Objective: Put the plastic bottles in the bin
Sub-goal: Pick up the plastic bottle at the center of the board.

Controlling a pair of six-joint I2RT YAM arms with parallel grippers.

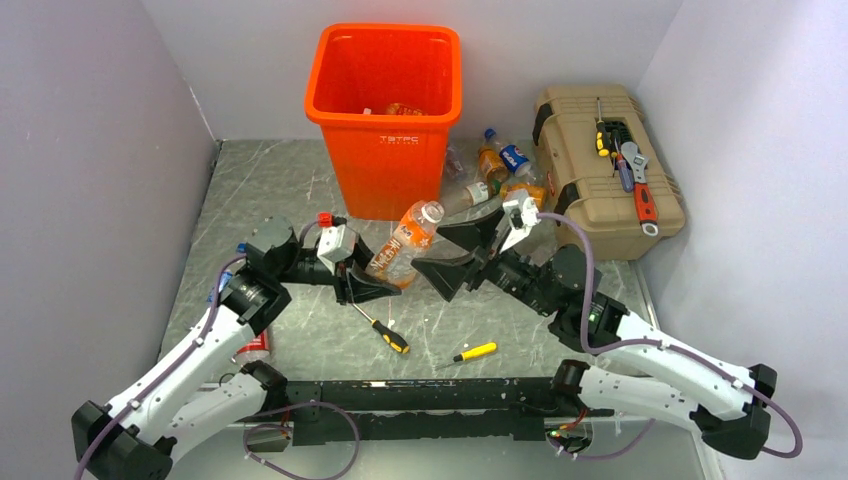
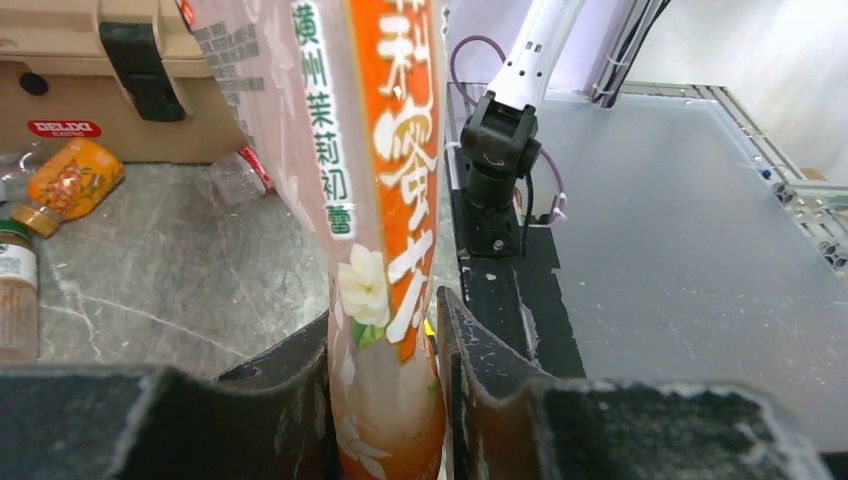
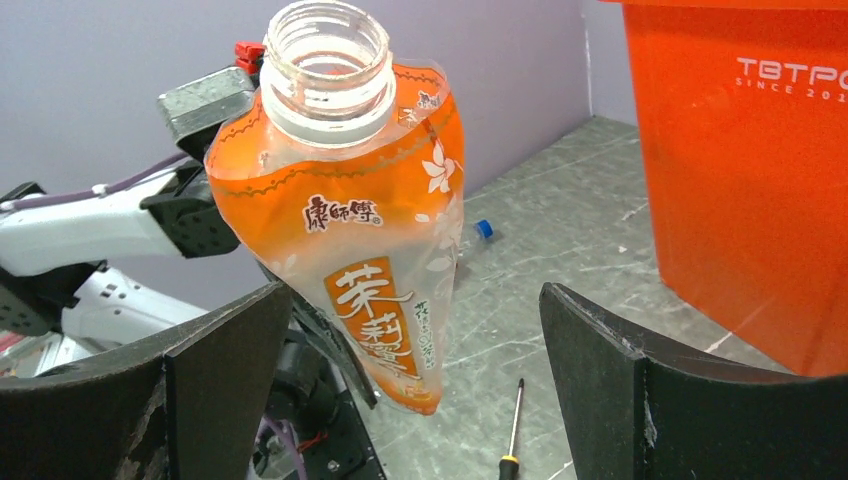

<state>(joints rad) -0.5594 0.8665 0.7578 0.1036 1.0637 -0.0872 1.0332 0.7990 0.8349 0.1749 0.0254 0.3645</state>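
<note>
Left wrist view: the left claw (image 2: 385, 350) is clamped on the lower end of a crushed, orange-labelled tea bottle (image 2: 385, 180) and holds it above the desk (image 2: 150, 290), probably to pass it over or to carry it to the orange bin (image 1: 385, 165) at the far centre. The right claw (image 3: 415, 300) stands wide apart, its fingertips just short of the uncapped bottle, touching nothing. Other bottles (image 1: 495, 170) lie between the bin and the toolbox (image 1: 600, 150).

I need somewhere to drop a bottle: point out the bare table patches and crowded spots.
Free: table between the left wall and the bin. Crowded: bottles fill the gap between bin and toolbox; two screwdrivers lie in the near middle.
</note>
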